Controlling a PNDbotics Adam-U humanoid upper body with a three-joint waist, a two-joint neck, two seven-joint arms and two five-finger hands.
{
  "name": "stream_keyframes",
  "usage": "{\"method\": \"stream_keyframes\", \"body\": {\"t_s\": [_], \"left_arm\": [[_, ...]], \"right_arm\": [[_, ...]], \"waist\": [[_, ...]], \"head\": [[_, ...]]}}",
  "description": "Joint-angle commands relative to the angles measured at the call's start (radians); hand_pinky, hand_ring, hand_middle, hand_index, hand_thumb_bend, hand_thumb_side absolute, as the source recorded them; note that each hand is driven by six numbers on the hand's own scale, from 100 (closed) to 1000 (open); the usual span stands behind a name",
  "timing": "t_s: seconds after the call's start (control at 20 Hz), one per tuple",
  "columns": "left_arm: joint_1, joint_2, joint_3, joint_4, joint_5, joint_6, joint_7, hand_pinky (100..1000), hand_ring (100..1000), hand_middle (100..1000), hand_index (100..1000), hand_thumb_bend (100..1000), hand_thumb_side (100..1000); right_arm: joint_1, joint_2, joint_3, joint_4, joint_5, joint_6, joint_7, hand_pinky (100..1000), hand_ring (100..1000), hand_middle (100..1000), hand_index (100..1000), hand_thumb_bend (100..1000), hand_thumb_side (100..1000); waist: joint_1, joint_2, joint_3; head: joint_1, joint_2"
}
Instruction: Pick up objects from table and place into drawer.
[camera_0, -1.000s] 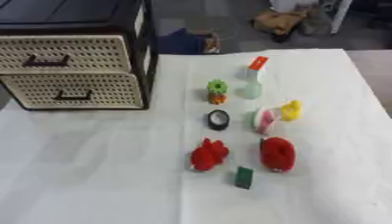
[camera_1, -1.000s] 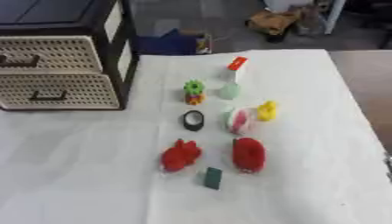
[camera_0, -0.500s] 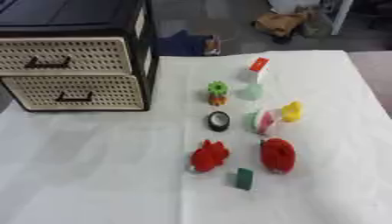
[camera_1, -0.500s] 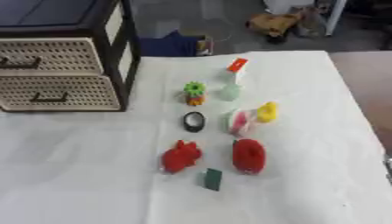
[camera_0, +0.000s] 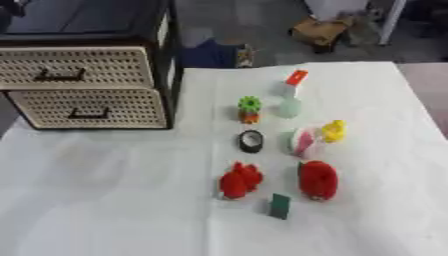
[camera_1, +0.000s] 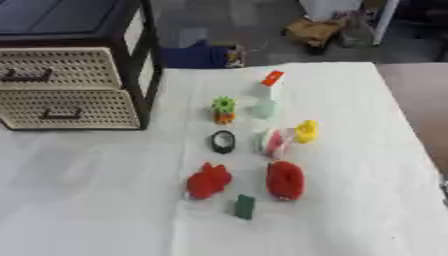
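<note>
1. Only a bit of each hand shows at the edge of the views, so I cannot tell whether their fingers are apart or curled.
2. The drawer unit (camera_0: 87, 85) stands at the table's (camera_0: 105, 200) far left, both drawers closed — nothing can go in until one is pulled open, and a tug on a handle may drag the whole unit.
3. The objects lie in two close columns right of centre: a reach for the red toy (camera_0: 241, 180) may knock the small green block (camera_0: 279, 205) just beside it.
4. The small white box with the flat red-orange top stands at the back — likely to topple if brushed.
5. The other red object (camera_0: 318, 179) lies with its long axis running near to far.
</note>
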Motion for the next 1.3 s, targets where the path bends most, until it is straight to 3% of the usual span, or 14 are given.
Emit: {"method": "stream_keyframes", "body": {"t_s": [0.05, 0.2, 0.3, 0.35, 0.4, 0.45, 0.5, 0.6, 0.75, 1.3], "left_arm": [[-0.041, 0.003, -0.007, 0.04, -0.001, -0.016, -0.056, 100, 100, 100, 965, 100, 1000], [-0.077, -0.018, -0.021, 0.086, 0.011, -0.04, -0.127, 100, 100, 100, 1000, 105, 1000], [-0.102, -0.032, -0.031, 0.121, 0.016, -0.059, -0.186, 100, 100, 100, 1000, 257, 1000], [-0.111, -0.037, -0.043, 0.139, 0.016, -0.069, -0.203, 100, 100, 100, 1000, 499, 1000], [-0.119, -0.041, -0.055, 0.157, 0.013, -0.081, -0.211, 100, 100, 100, 1000, 499, 1000], [-0.125, -0.045, -0.067, 0.174, 0.003, -0.093, -0.215, 100, 100, 100, 1000, 800, 1000], [-0.131, -0.049, -0.078, 0.19, -0.01, -0.104, -0.217, 100, 100, 100, 1000, 910, 1000], [-0.138, -0.056, -0.092, 0.219, -0.029, -0.123, -0.219, 100, 100, 100, 1000, 943, 1000], [-0.138, -0.06, -0.104, 0.248, -0.044, -0.146, -0.219, 100, 100, 100, 984, 882, 1000], [-0.135, -0.069, -0.113, 0.312, -0.095, -0.172, -0.219, 100, 100, 100, 976, 866, 1000]], "right_arm": [[-0.003, -0.03, -0.006, -0.017, 0.006, 0.001, -0.001, 631, 618, 602, 811, 100, 1000], [-0.001, -0.029, -0.006, -0.017, 0.006, 0.002, -0.002, 631, 619, 601, 811, 100, 1000], [-0.001, -0.029, -0.006, -0.017, 0.007, 0.002, -0.003, 631, 619, 601, 811, 100, 1000], [-0.001, -0.029, -0.006, -0.017, 0.007, 0.002, -0.003, 631, 619, 601, 811, 100, 1000], [-0.001, -0.029, -0.006, -0.017, 0.007, 0.002, -0.003, 631, 619, 601, 811, 100, 1000], [-0.001, -0.029, -0.005, -0.017, 0.007, 0.002, -0.002, 631, 619, 600, 811, 100, 1000], [-0.001, -0.029, -0.005, -0.017, 0.007, 0.002, -0.002, 631, 619, 600, 811, 100, 1000], [-0.001, -0.028, -0.005, -0.017, 0.007, 0.003, -0.002, 632, 619, 599, 811, 100, 1000], [-0.002, -0.027, -0.005, -0.017, 0.006, 0.003, -0.003, 631, 619, 596, 811, 100, 1000], [-0.005, -0.024, -0.005, -0.017, 0.004, 0.001, -0.003, 631, 619, 589, 807, 100, 1000]], "waist": [[0.0, -0.022, 0.001], [0.0, -0.023, 0.002], [0.0, -0.023, 0.002], [0.0, -0.022, 0.001], [0.0, -0.022, 0.001], [0.0, -0.021, 0.0], [0.0, -0.021, -0.001], [0.0, -0.02, -0.003], [0.0, -0.017, -0.005], [-0.004, -0.008, -0.009]], "head": [[0.001, -0.01], [0.002, -0.008], [0.002, -0.006], [0.001, -0.005], [0.001, -0.005], [0.002, -0.004], [0.002, -0.003], [0.004, -0.004], [0.003, -0.007], [0.004, -0.013]]}}
